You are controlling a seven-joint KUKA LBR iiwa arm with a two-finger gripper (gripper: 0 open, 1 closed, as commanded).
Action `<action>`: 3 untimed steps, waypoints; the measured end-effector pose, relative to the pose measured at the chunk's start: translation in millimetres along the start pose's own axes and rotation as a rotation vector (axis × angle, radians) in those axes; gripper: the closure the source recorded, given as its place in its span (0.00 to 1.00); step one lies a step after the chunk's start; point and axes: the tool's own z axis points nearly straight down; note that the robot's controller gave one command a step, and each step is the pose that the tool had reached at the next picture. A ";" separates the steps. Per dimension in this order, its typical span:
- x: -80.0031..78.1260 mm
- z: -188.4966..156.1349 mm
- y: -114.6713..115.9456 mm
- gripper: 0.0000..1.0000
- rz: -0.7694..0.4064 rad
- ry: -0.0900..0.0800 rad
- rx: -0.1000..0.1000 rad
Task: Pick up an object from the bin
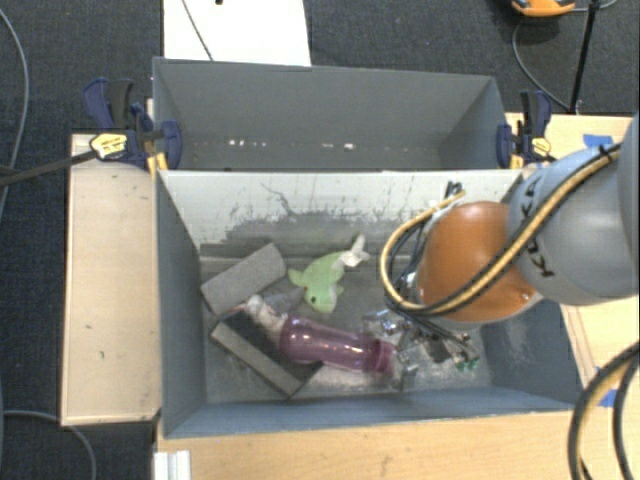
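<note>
Down in the grey metal bin [181, 298], the arm comes in from the right edge, and its gripper [405, 352] sits low over the floor near the front wall, somewhat right of the middle. The round orange cover [470, 268] on the wrist, looped with yellow and black cables [398, 259], hangs just above and behind it. From this view one cannot tell whether the gripper is open, closed or gripping anything, as its metal parts crowd together. It is at the right end of a purple bottle [322, 345], which lies on its side along the front of the floor with its pale neck pointing toward the left wall; whether the two touch cannot be told. The bottle's left part rests across a dark flat block [258, 354] set slantwise toward the front left corner. Behind that, near the left wall, lies a grey foam block [243, 277], tilted. Just right of it, toward the middle of the floor, sits a light green soft toy [322, 281], apart from the gripper.
</note>
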 end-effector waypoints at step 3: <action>10.1 -79.9 -11.1 1.00 0.052 0.009 -0.004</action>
